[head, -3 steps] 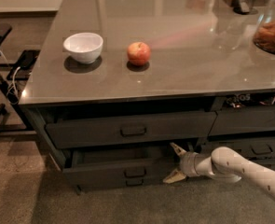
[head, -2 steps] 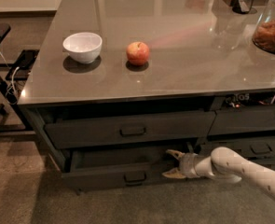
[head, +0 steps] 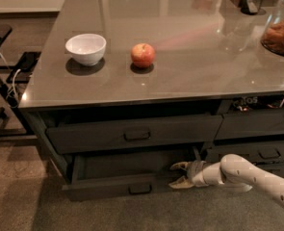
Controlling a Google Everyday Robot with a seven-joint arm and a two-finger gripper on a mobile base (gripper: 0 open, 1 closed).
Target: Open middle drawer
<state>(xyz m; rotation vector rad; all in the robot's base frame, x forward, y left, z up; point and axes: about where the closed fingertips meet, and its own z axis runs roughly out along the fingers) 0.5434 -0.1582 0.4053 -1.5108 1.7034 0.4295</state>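
Note:
The middle drawer point(head: 110, 186) is pulled partly out below the upper drawer point(head: 132, 134). Its dark inside shows, and its small loop handle point(head: 140, 189) sits at the centre of the front. My gripper point(head: 179, 175) is at the right end of that drawer's front, on a white arm point(head: 247, 174) coming in from the lower right. Its fingers are mostly closed, one fingertip point(head: 179, 166) above the front's top edge and the other below it, close to the edge or touching it.
On the grey countertop point(head: 189, 76) stand a white bowl point(head: 85, 48), a red apple point(head: 143, 55) and a jar of brown snacks point(head: 278, 36). More drawers point(head: 257, 125) lie to the right. A black frame with cables point(head: 9, 76) stands at the left. Carpet lies in front.
The middle drawer has slid further out toward the camera. My gripper has hardly moved, staying at the front's right end.

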